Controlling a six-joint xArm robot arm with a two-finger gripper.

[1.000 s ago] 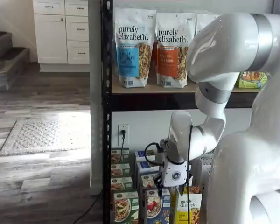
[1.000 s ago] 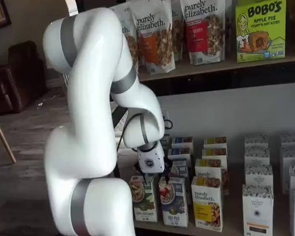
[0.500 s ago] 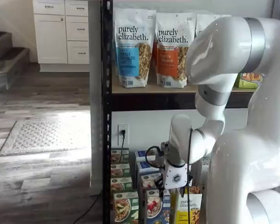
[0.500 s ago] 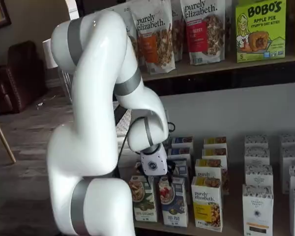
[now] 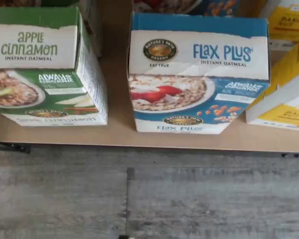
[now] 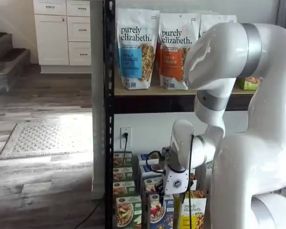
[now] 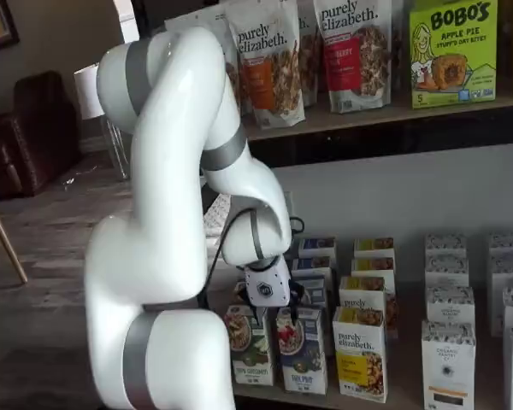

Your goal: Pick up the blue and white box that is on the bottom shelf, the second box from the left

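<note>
The tool (image 7: 275,313) hangs from the wrist of the white arm (image 7: 167,213), directly over the front row of the bottom shelf (image 5: 139,137). Its black fingers are largely hidden against the boxes in both shelf views, so the gap cannot be read there; by its setting the jaws stand wide, and nothing is held between them. Wide jaws at this height are what an approach from above calls for: the fingers must pass down either side of a box before closing. The blue and white box (image 5: 199,74) stands upright at the front edge of the bottom shelf, just below the tool (image 6: 169,196) in a shelf view and near the centre of the wrist view, which suggests the tool is lined up over it. The same box (image 7: 301,352) carries a picture of a bowl with red berries on its face. A green and white box (image 5: 45,69) stands beside it on one side, apart by a clear strip of bare shelf; a yellow and white box (image 5: 284,69) stands closer on the other side, so that side gives a finger less room. Further rows of like boxes (image 7: 312,256) stand behind, toward the back wall. Higher up, tall granola bags (image 6: 136,47) stand on a wooden board (image 6: 148,89), well clear of the working area.
</note>
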